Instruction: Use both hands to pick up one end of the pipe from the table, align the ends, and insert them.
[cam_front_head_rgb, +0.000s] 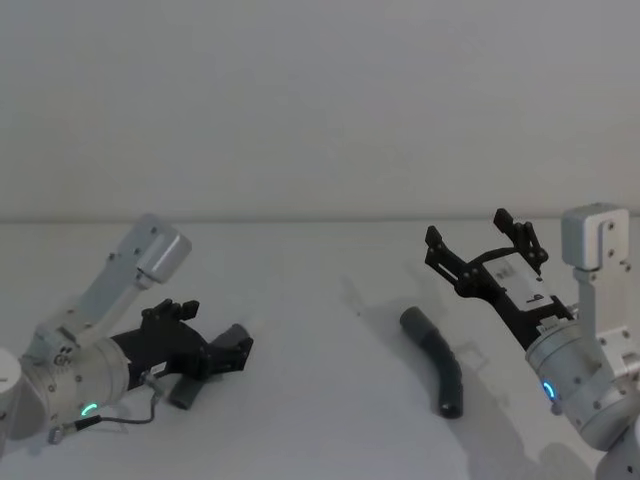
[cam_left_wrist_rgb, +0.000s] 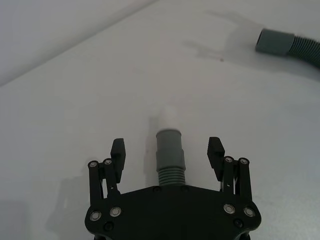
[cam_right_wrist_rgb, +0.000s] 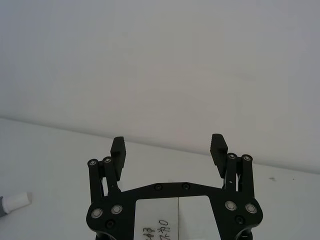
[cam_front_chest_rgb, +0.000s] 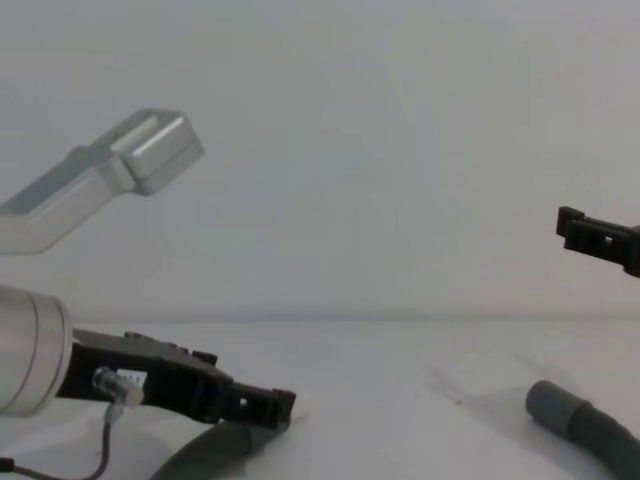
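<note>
Ribbed grey pipe curves on smooth white worktop. Left end effector, released, straddles its white-tipped cuff; right end effector, also released, hovers near the socket cuff.

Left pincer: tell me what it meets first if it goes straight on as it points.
The white-tipped cuff, lying between the fingers of the open left pincer; they would likely pass either side of it, then meet only the table. The other cuff sits well off that line.
</note>
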